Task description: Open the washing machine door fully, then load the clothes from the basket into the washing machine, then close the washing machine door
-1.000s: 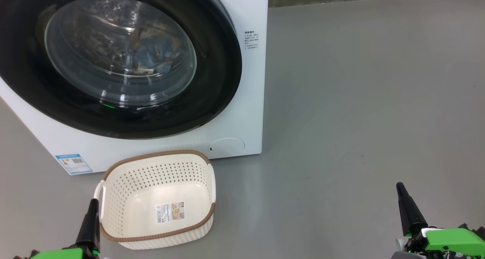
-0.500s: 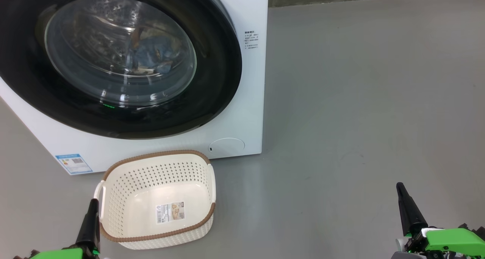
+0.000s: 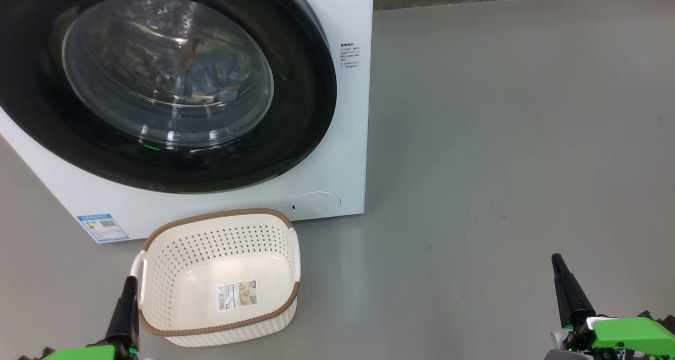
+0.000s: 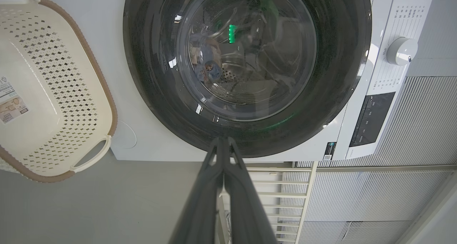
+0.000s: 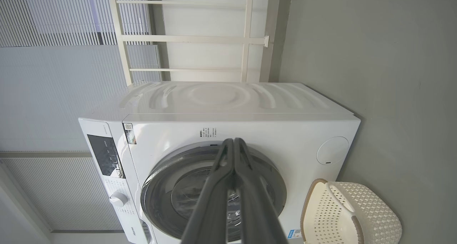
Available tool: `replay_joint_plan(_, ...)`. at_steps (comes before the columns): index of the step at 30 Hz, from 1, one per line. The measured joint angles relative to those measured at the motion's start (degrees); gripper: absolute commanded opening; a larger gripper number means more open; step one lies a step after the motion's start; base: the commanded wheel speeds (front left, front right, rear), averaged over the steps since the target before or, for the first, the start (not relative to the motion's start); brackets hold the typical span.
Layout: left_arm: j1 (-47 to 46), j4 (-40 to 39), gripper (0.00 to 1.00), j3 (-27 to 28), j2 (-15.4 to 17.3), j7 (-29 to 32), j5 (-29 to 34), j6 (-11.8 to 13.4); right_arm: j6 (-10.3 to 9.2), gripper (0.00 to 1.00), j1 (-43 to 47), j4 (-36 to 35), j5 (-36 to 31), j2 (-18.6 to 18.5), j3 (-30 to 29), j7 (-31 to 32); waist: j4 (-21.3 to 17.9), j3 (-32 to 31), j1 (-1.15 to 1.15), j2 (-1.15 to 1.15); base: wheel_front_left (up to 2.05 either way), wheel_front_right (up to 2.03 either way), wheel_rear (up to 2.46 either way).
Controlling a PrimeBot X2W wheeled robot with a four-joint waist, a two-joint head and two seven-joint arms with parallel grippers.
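The washing machine [image 3: 343, 138] stands on the floor [image 3: 501, 138] with its door [image 3: 300, 112] shut. Just in front, the basket [image 3: 219, 213] is empty. The clothes [image 3: 216, 75] lie inside, seen through the door. Every step looks finished, so no further move seems needed. The left end effector [image 3: 126, 297] and right end effector [image 3: 567, 286] hang low, fingers pressed together, holding nothing.

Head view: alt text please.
Closed washing machine door, blue clothes visible behind its glass. An empty cream basket sits on the grey floor before the washing machine; the shut left gripper and right gripper point up at the bottom corners.
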Motion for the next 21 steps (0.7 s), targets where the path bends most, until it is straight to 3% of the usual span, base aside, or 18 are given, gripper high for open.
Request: replay_joint_plan(21,0.00,0.00,0.00,0.00,0.00,0.00,0.00,0.00,-0.01,0.00,0.00,0.00,0.00,0.00,0.00,0.00,0.00,0.00,0.00,0.00,0.00,0.00,0.00)
